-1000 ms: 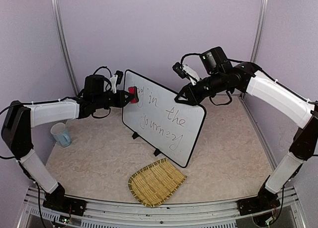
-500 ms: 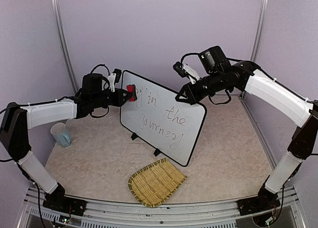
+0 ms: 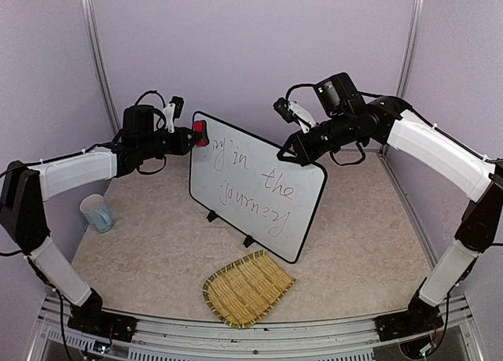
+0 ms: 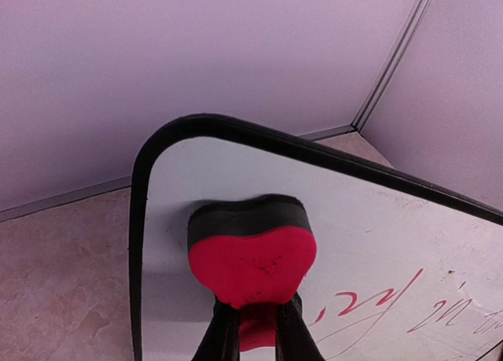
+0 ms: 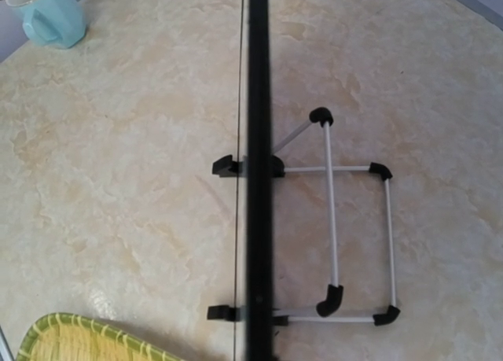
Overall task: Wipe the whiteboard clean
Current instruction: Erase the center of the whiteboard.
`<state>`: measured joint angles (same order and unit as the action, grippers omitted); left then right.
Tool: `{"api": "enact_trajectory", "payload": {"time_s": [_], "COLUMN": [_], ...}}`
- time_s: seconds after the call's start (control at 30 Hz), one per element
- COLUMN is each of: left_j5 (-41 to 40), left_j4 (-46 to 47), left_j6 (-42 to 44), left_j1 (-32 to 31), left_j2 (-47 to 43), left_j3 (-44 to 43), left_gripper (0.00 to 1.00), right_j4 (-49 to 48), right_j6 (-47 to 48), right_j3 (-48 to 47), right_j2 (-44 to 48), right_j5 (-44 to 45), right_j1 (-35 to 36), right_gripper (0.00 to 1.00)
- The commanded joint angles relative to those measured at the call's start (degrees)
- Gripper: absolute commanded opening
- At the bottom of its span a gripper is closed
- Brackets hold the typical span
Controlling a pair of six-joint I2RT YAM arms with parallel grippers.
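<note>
Whiteboard point(image 3: 308, 211) stands upright mid-desk point(image 3: 141, 247) on a beige marbled surface, enclosed by plain lilac walls point(image 3: 251, 38), with dark handwriting point(image 3: 259, 189) across its face. Right gripper point(image 3: 284, 155) is clenched on the board's top rim; left gripper point(image 3: 191, 137) grasps a red eraser point(image 3: 199, 133) pressed against its upper corner. A woven mat point(image 3: 246, 289) lies in front and a pale blue mug point(image 3: 97, 213) stands well apart by the left wall.

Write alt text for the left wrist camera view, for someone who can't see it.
A red heart-shaped eraser with a dark pad, held in the left gripper, sits against the upper corner of the whiteboard. Handwriting runs off to the lower right; a lilac wall stands behind.
</note>
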<state>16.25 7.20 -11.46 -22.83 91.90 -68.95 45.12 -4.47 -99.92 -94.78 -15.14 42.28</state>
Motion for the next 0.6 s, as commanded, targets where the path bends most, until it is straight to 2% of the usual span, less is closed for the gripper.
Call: {"api": "enact_trajectory", "payload": {"time_s": [0.0, 0.2, 0.57], "left_j5": [1.3, 1.3, 0.7], "left_j4": [-0.3, 0.7, 1.5], "left_j6": [0.1, -0.5, -2.7], "left_j1": [0.0, 0.1, -0.1], "left_j2": [0.9, 1.0, 4.0], "left_j3": [0.0, 5.8, 9.6], "left_gripper": [0.13, 0.13, 0.12], "right_j4": [3.0, 3.0, 3.0], "right_j6": [4.1, 4.2, 4.2], "right_j3": [-0.3, -0.5, -0.2], "right_j2": [-1.5, -1.8, -1.9], "right_j5": [-3.0, -3.1, -3.3], "right_j1": [1.9, 1.9, 1.9], "right_gripper": [0.00, 0.00, 0.00]}}
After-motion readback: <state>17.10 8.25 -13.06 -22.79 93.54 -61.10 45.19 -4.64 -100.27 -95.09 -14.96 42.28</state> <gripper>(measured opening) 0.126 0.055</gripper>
